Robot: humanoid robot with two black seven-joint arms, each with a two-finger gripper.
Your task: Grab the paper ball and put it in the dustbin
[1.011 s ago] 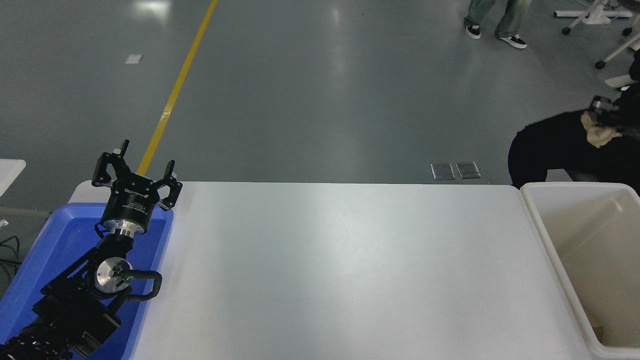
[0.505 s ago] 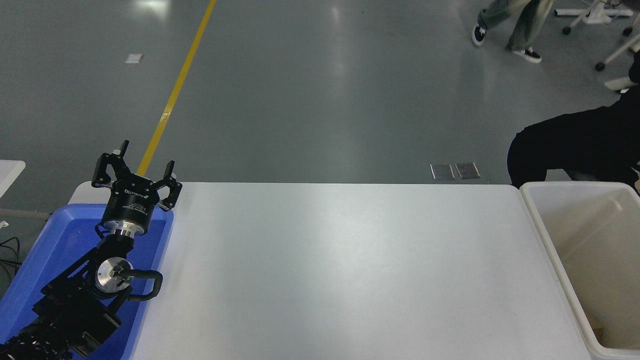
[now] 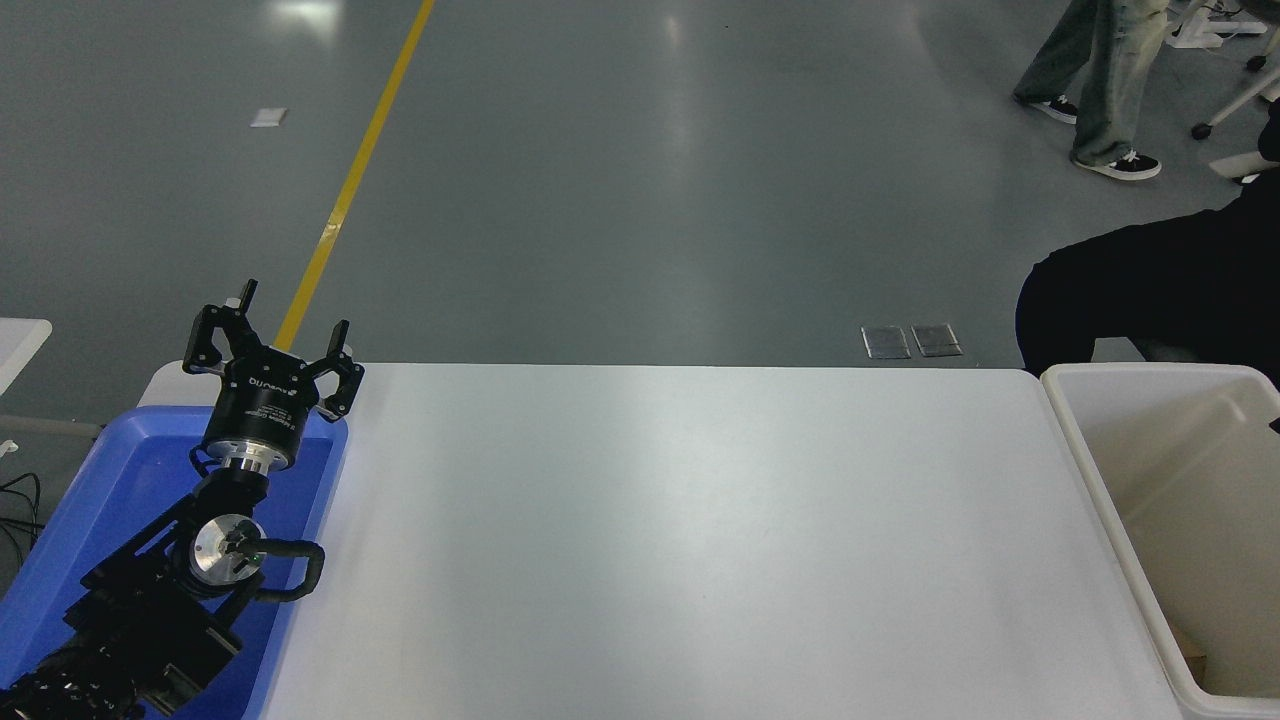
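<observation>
Head view: the white worktop [image 3: 680, 540] is filling the lower half of the picture, its far edge running across the middle. At about 8 o'clock the left arm is sitting parked over a blue tray [image 3: 70, 520] at the worktop's left end, and the left gripper [image 3: 275, 335] is pointing toward 12 o'clock past the tray's far rim, with its jaws standing spread apart and nothing between them. Only a dark tip of the right arm's gripper is showing, at the right edge over the dustbin, so nothing can be said of its jaws.

At about 4 o'clock the dustbin [image 3: 1085, 470], a cream-white tub with a thick rounded rim, is standing just beside the worktop's right end and running off the right and bottom edges. A small tan scrap is lying low against its near inner wall at about 5 o'clock; whether that is the paper ball cannot be told, and no ball is showing on the worktop.

Behind the dustbin, at 3 o'clock, a dark-clothed figure [image 3: 1150, 290] is bending close to the tub's far rim. At about 1 o'clock a person's legs [image 3: 1105, 70] in grey trousers and dark shoes are crossing the grey floor. A yellow floor line [image 3: 350, 180] is slanting from 12 o'clock down toward the left gripper.
</observation>
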